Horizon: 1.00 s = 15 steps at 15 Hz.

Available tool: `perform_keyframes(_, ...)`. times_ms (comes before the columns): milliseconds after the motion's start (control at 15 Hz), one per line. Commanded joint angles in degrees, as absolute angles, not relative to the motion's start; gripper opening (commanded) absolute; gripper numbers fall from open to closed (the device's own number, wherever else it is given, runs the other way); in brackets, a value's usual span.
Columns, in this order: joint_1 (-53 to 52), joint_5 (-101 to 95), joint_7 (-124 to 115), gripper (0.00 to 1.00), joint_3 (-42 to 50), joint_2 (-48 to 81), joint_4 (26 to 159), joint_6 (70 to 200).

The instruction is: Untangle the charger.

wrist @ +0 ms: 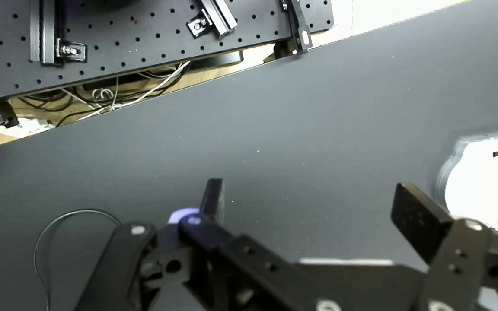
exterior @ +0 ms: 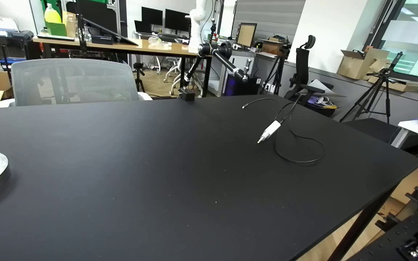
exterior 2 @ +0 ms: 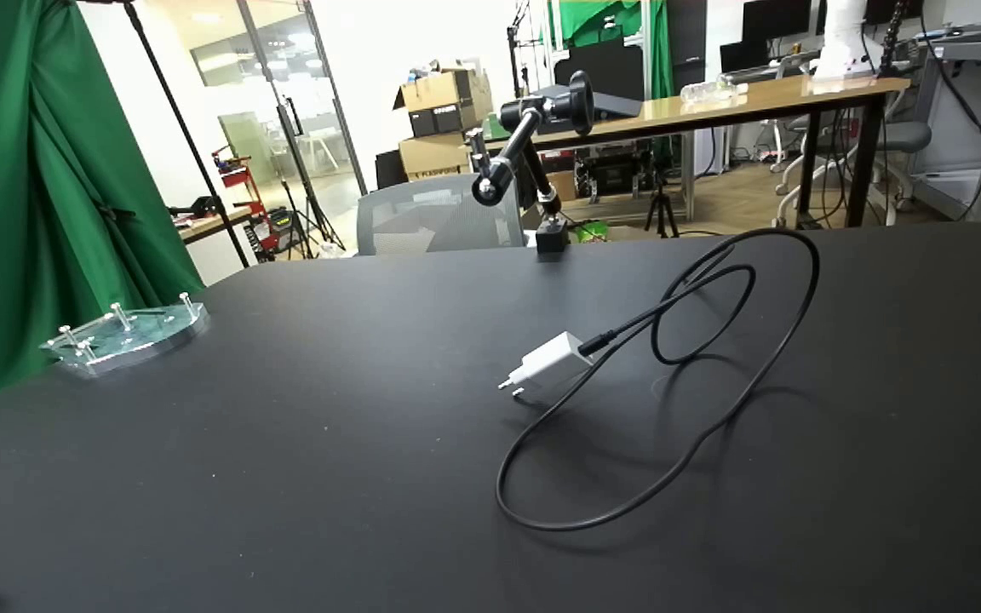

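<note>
The charger lies on the black table in both exterior views. Its white plug block (exterior: pixel 271 129) has a black cable end plugged in, and this plug block also shows in an exterior view (exterior 2: pixel 552 363). The black cable (exterior 2: pixel 703 438) makes a wide loop and a smaller one, crossing itself near the plug, and parts stand off the table. The dark connector tip (exterior: pixel 245 106) points away from the loops. In the wrist view one cable loop (wrist: pixel 36 255) shows at lower left, the rest hidden behind the gripper. My gripper (wrist: pixel 309 190) is open and empty above the table, away from the charger.
A clear plate with upright bolts (exterior 2: pixel 129 336) stands on the table. A white rounded plate (wrist: pixel 478 177) shows at the right of the wrist view. A black clamp arm (exterior: pixel 227 61) rises at the table's far edge. A perforated black board (wrist: pixel 123 39) borders the table.
</note>
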State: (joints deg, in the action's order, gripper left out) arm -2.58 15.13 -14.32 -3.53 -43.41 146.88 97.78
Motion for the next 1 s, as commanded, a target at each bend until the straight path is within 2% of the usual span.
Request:
perform_keyframes(0, -1.7, 15.5, -13.8, 1.0, -4.2, -43.4, 146.8, 97.5)
perform_keyframes(333, -0.8, 11.6, -8.7, 1.0, -3.4, -41.5, 146.5, 99.3)
perform_keyframes(600, 1.5, -2.3, 6.8, 1.0, 2.0, -35.5, 143.5, 95.7)
perform_keyframes(667, 3.9, -3.1, 3.3, 1.0, 2.7, -34.5, 142.7, 97.3)
perform_keyframes(733, 1.2, -0.5, 2.4, 1.0, 1.1, -38.3, 146.1, 98.1)
perform_keyframes(933, 3.8, -2.5, 3.6, 1.0, 3.4, -35.4, 144.5, 98.2)
